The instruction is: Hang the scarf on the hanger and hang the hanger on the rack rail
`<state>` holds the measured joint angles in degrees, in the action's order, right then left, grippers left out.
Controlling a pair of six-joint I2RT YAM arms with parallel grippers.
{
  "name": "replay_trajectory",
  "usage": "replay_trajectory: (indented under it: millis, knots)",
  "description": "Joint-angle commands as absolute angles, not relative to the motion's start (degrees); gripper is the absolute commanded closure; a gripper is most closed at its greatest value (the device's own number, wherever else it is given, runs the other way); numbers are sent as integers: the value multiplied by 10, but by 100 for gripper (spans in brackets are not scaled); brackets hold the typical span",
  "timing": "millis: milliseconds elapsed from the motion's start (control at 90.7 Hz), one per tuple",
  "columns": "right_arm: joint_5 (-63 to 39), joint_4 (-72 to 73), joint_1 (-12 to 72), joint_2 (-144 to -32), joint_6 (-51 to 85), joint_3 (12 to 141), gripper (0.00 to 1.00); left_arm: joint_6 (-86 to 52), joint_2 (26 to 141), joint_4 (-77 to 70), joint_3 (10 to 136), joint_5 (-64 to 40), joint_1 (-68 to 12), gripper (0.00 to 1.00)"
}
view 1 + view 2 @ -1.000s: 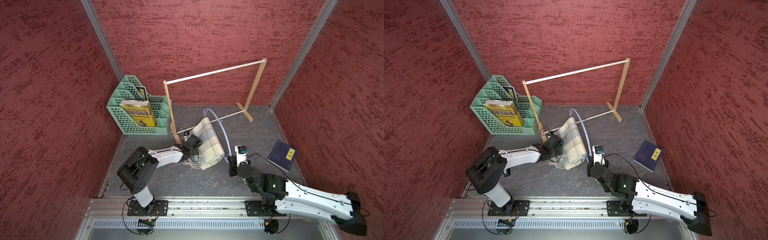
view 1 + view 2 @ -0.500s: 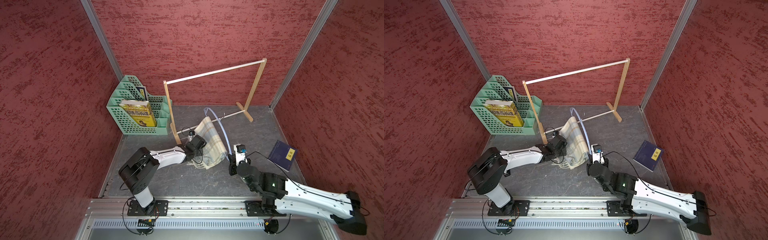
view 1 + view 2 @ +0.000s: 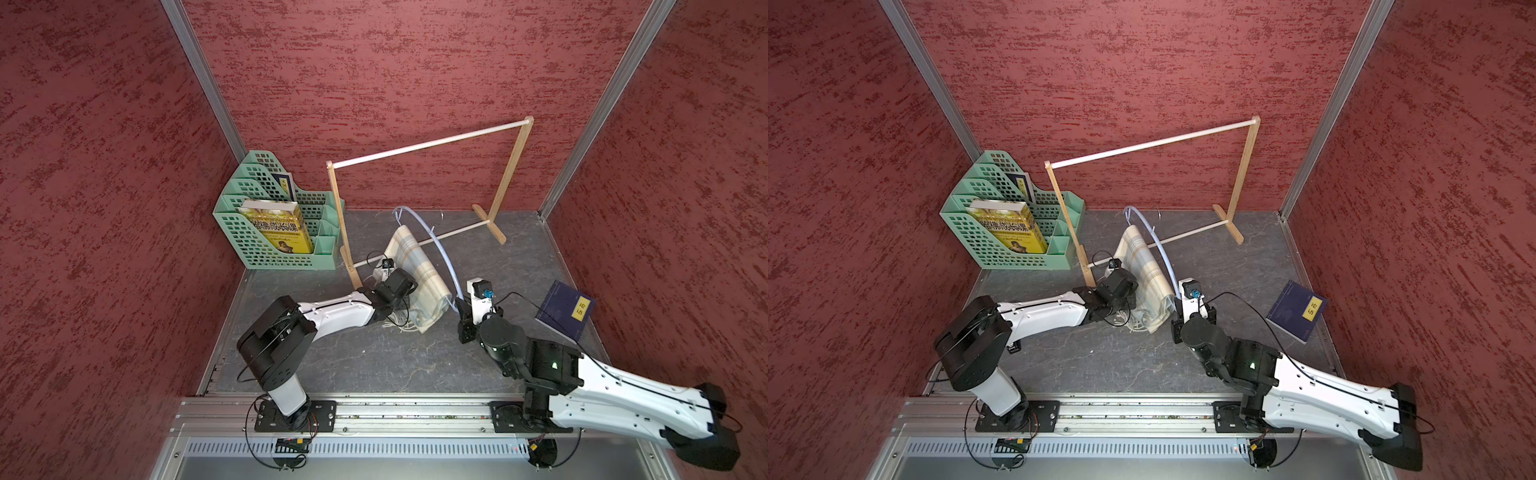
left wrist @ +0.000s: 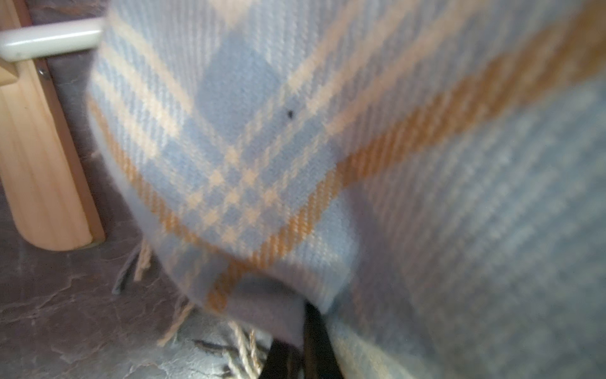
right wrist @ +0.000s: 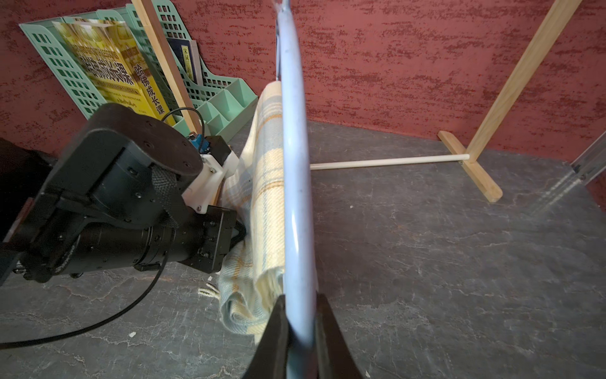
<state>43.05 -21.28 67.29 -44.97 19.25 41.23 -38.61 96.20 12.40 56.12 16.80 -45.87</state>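
scarf against the held hanger

the right gripper (image 5: 300,328) clamps one end of the hanger (image 5: 293,164), which arcs up toward the wooden rack (image 3: 509,174). the scarf (image 3: 415,274) drapes along the hanger's left side, fringe on the floor (image 3: 374,357). the left gripper (image 4: 300,331), closed narrow, pinches the scarf's lower fold.

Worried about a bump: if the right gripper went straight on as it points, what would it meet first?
Probably the rack's lower rail, crossing ahead, partly hidden by the hanger its jaws hold; depth is unclear.
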Motion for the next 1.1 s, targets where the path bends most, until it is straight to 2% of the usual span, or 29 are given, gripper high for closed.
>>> replay_trajectory:
  millis: [0,771,937,1003,1091]
  knots:
    - [464,-153,668,-444,168,457,100,-372,978,133,579,174,-459,100]
    - [450,-123,656,-464,142,476,100,-380,1001,128,577,180,-480,100]
    - [450,-117,654,-460,141,472,100,-378,1000,136,579,184,-487,71]
    - [450,-115,653,-458,139,472,100,-379,999,139,577,185,-492,54]
    - [451,-111,652,-456,138,470,100,-380,997,146,575,187,-500,41]
